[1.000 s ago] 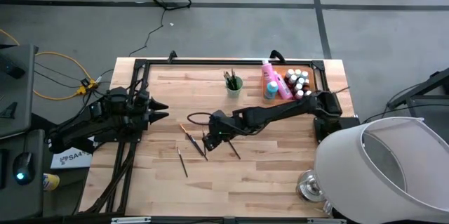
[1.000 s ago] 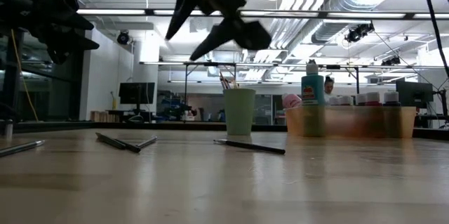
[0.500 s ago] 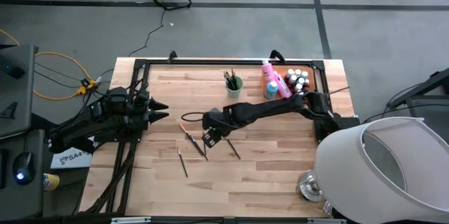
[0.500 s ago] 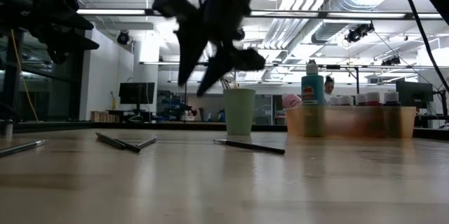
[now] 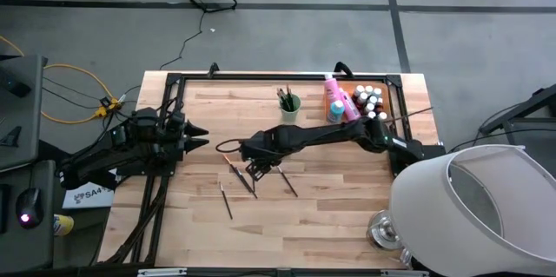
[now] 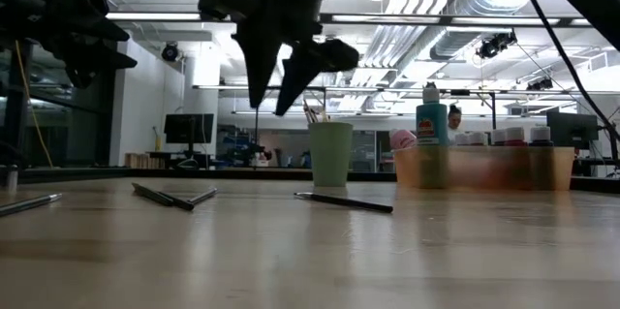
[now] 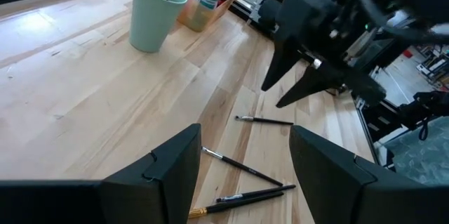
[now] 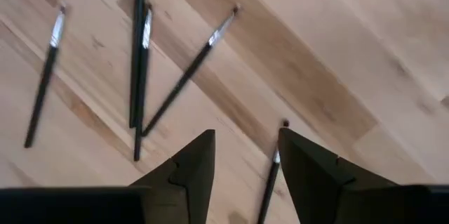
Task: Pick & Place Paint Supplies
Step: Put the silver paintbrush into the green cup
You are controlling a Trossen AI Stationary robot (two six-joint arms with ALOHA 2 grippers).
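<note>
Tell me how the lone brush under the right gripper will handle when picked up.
The lone brush lies flat on the table, so pinching it probably means scraping the wood. Thin and round, it may roll. It looks light and stiff.

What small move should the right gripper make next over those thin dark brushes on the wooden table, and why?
Probably lower straight down. The right gripper hangs open and empty above the wooden table, with a lone thin dark brush lying flat almost between its fingers and four more brushes off to one side.

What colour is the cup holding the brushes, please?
Light green cup, clearest in the left wrist view.
</note>
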